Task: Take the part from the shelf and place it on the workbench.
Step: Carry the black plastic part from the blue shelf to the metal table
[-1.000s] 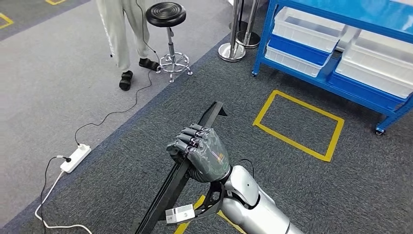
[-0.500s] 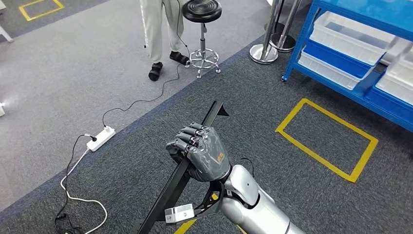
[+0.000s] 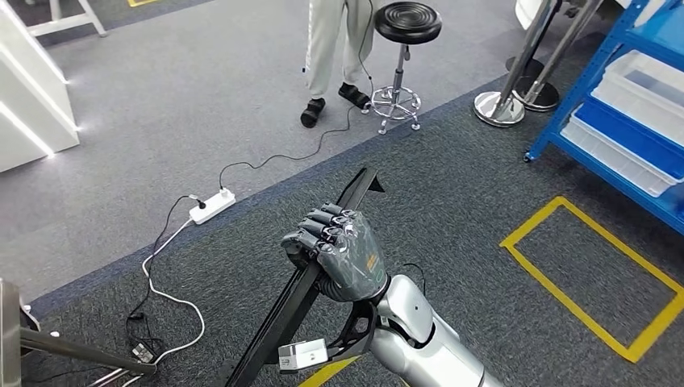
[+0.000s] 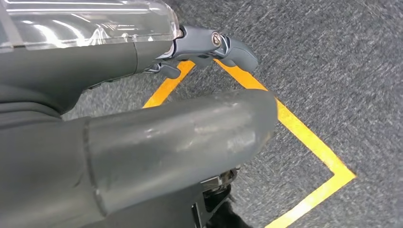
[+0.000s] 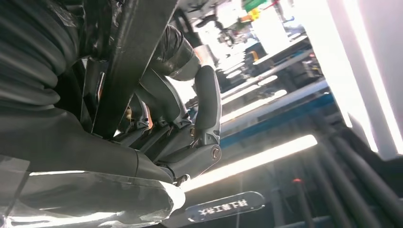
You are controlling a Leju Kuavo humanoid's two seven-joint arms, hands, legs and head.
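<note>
The right hand (image 3: 339, 256) is clenched around the part (image 3: 310, 284), a long black bar held slanting above the carpet, its far end pointing toward the stool (image 3: 401, 60). The blue shelf (image 3: 621, 133) stands well to the right of the part, so the pick looks done and this is the carrying step. The corner of a metal table is in sight at the lower left; the next move calls for turning to it and keeping the bar's long ends clear of the stool, the person (image 3: 331, 48) beside it and the power strip (image 3: 211, 205). The left hand (image 4: 142, 142) hangs over yellow floor tape; whether it is closed I cannot tell
</note>
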